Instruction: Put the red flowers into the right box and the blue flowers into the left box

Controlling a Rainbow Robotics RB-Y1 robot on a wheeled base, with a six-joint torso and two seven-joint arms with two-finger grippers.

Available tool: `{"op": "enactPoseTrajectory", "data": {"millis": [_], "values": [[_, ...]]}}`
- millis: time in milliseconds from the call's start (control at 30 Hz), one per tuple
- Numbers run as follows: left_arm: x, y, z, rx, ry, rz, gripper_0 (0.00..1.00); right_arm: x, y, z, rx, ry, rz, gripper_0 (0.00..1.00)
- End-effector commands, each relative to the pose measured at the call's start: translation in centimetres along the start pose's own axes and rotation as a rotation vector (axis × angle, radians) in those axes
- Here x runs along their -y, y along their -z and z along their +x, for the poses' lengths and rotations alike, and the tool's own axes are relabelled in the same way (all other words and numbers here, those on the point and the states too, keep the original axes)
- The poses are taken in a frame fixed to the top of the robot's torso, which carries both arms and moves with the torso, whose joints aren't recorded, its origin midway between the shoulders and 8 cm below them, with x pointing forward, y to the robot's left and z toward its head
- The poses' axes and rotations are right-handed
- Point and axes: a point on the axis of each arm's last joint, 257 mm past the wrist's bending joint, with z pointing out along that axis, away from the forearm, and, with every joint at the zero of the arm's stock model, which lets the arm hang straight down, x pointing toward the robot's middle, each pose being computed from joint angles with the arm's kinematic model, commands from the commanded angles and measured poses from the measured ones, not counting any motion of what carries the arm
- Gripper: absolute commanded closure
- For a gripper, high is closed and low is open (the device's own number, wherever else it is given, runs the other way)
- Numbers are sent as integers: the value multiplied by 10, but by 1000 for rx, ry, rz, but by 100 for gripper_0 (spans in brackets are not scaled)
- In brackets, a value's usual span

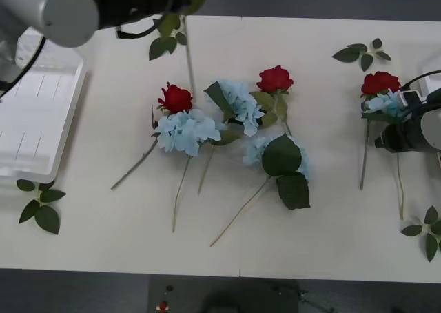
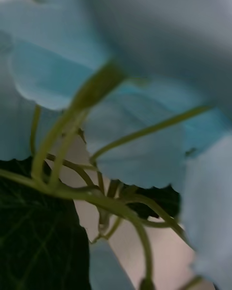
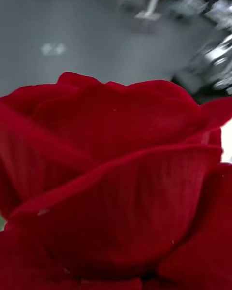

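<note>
Sorting under way: right tool (image 1: 403, 116), grip unreadable, down on a blue flower (image 1: 382, 104) beside the rightmost red rose (image 1: 380, 83), well apart from the left box (image 1: 34, 120); next, clamping and lifting clear.

The white table (image 1: 331, 223) carries one of the red flowers (image 1: 380, 83) and a blue flower head (image 1: 382, 105) right against the right gripper (image 1: 398, 120). Well to that gripper's left, two more roses (image 1: 176, 98) and three blue flowers (image 1: 185, 130) lie tangled mid-table. Leaf sprigs (image 1: 363, 53) lie beyond it and on its near side. The left box (image 1: 41, 113) sits farthest from it.
</note>
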Motion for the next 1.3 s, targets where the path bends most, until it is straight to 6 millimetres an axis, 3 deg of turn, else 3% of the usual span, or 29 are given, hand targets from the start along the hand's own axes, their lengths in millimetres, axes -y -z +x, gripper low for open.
{"op": "enactPoseTrajectory", "data": {"millis": [33, 133, 233, 267, 300, 367, 400, 500, 800, 833, 867, 900, 933, 1000, 1300], "values": [[78, -16, -63, 154, -61, 119, 100, 5, 3, -11, 18, 23, 11, 0], [110, -18, -91, 225, 101, 194, 100, 3, 3, -12, 19, 21, 6, 0], [120, -16, -106, 254, 192, 223, 100, 4, 4, -13, 21, 20, 6, 0], [123, -15, -112, 261, 211, 232, 100, 4, 4, -13, 20, 14, 5, 12], [125, -15, -114, 261, 218, 236, 100, 4, 4, -13, 20, 14, 5, 37], [132, -15, -118, 259, 227, 249, 100, 4, 3, -12, 19, 9, 5, 99], [135, -16, -119, 257, 234, 255, 100, 6, 4, -13, 20, 7, 6, 100], [142, -17, -121, 260, 263, 272, 100, 6, 5, -14, 21, 1, 2, 100], [135, -34, -112, 257, 346, 266, 100, 4, 6, -16, 27, 0, -10, 100], [136, -34, -112, 256, 350, 268, 100, 4, 6, -17, 31, 0, -11, 83], [136, -33, -112, 255, 354, 270, 100, 4, 7, -19, 37, 5, -11, 40], [136, -33, -113, 256, 358, 272, 100, 4, 7, -22, 41, 5, -11, 22], [136, -33, -113, 256, 358, 272, 100, 5, 8, -23, 45, 7, -9, 14], [136, -33, -113, 256, 358, 272, 100, 4, 8, -25, 53, 13, -13, 6], [136, -33, -113, 256, 358, 272, 100, 5, 8, -25, 54, 33, -13, 5]]}}
